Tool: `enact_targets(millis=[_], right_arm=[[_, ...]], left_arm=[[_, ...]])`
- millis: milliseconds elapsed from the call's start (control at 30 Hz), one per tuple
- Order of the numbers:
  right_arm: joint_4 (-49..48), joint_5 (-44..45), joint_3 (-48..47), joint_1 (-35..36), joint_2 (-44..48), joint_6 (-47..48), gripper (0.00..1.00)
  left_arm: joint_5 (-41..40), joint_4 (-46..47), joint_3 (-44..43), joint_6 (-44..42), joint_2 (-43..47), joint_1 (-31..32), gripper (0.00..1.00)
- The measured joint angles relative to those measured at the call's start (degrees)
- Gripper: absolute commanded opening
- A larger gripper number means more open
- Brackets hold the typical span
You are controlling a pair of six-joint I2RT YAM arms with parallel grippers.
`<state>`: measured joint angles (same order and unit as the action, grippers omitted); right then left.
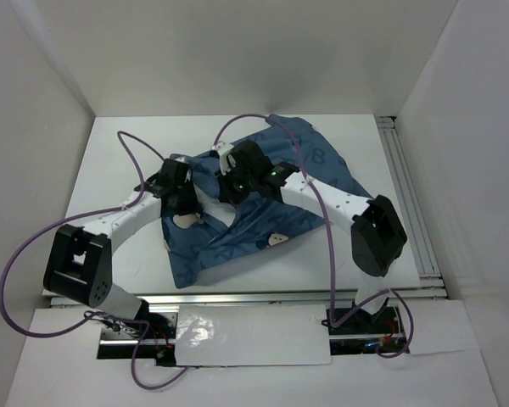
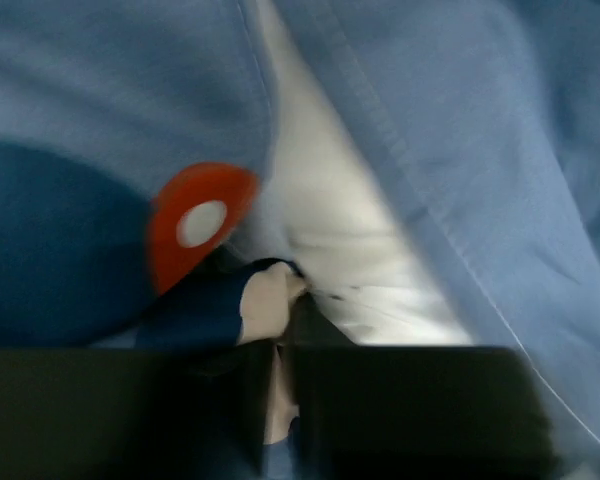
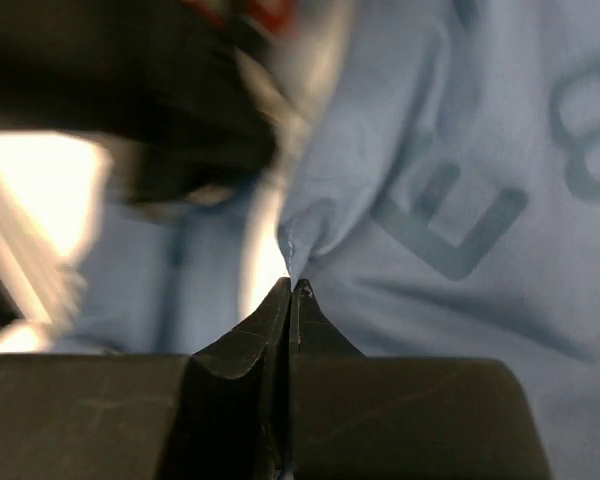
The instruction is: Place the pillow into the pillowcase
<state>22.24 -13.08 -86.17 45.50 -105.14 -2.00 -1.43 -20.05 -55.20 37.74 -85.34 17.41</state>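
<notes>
The dark blue fabric pillowcase (image 1: pixel 263 225), printed with darker letters and mouse faces, lies rumpled over the middle of the white table (image 1: pixel 110 161). The soft white pillow (image 2: pixel 330 230) shows as a wedge inside the pillowcase's parted opening. The left gripper (image 2: pixel 283 335) sits on the pillowcase's left-middle part, jaws closing on a fold of printed cloth beside a red dotted bow (image 2: pixel 195 220). The right gripper (image 3: pixel 292 290), at the pillowcase's centre, has its jaws pressed together with a small pleat of pale blue cloth pinched at their tips.
</notes>
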Motion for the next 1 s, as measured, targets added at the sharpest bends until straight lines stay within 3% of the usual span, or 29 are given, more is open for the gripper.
enact_targets(millis=[33,100,333,400,433,467,500,533,567,667,733,800,833,867,967,1000], right_arm=[[-1.09,-1.64,0.04,0.02,1.18,-1.01,0.00],[-4.13,-4.57,0.07,0.02,3.82,-2.95,0.00],[-15.54,-8.55,0.24,-0.11,10.84,-7.80,0.00],[-16.22,-7.63,-0.11,-0.15,9.16,-8.81,0.00],[-16.39,-7.06,-0.52,-0.15,7.43,-9.20,0.00],[-16.35,-6.49,-1.20,-0.13,5.40,-9.57,0.00],[-15.74,-5.79,-2.47,-0.15,2.78,-9.77,0.06],[-15.12,-5.22,-3.96,-0.15,0.09,-9.99,0.11],[-14.69,-4.37,-5.73,-0.15,-2.97,-10.08,0.16],[-12.24,-3.63,-8.92,-0.48,-9.07,-9.99,0.39],[-10.32,-3.76,-8.96,-0.66,-10.54,-10.08,0.62],[-8.81,-4.35,-8.96,-0.94,-10.62,-9.53,0.79],[-8.90,-4.42,-8.96,-1.05,-10.38,-9.62,0.79],[-8.87,-4.74,-8.96,-1.22,-9.88,-9.40,0.88],[-9.42,-4.94,-6.99,-2.29,-6.69,-9.53,1.00],[-9.40,-4.61,-5.53,-2.84,-4.72,-9.53,1.00]], left_arm=[[0.70,1.05,0.31,-0.11,-0.11,-0.02,0.07],[2.16,3.13,0.37,-0.85,-0.83,0.00,0.00],[2.47,3.17,-5.22,-4.33,-4.76,0.00,0.00],[1.68,2.03,-9.79,-5.29,-6.16,-0.33,0.17],[1.51,1.90,-11.82,-5.86,-6.49,-0.76,0.32],[1.55,1.60,-12.26,-6.05,-6.54,-0.83,0.55],[1.16,-0.17,-16.09,-5.81,-6.62,-2.54,0.83],[0.26,-2.43,-18.18,-5.18,-6.62,-4.00,0.96],[-1.31,-4.92,-19.71,-3.89,-6.34,-5.99,1.00],[-5.44,-9.38,-17.68,0.00,-3.69,-12.76,1.00],[-5.81,-11.63,-11.91,1.42,0.35,-17.81,1.00],[-4.24,-13.88,-6.27,2.01,4.92,-22.36,1.00],[-3.63,-14.93,-4.46,2.34,6.73,-23.78,1.00],[-2.69,-15.30,-2.95,2.89,8.79,-24.83,1.00],[0.04,-15.30,-1.03,3.48,13.64,-25.49,1.00],[0.76,-15.06,-1.03,3.67,14.80,-25.49,1.00]])
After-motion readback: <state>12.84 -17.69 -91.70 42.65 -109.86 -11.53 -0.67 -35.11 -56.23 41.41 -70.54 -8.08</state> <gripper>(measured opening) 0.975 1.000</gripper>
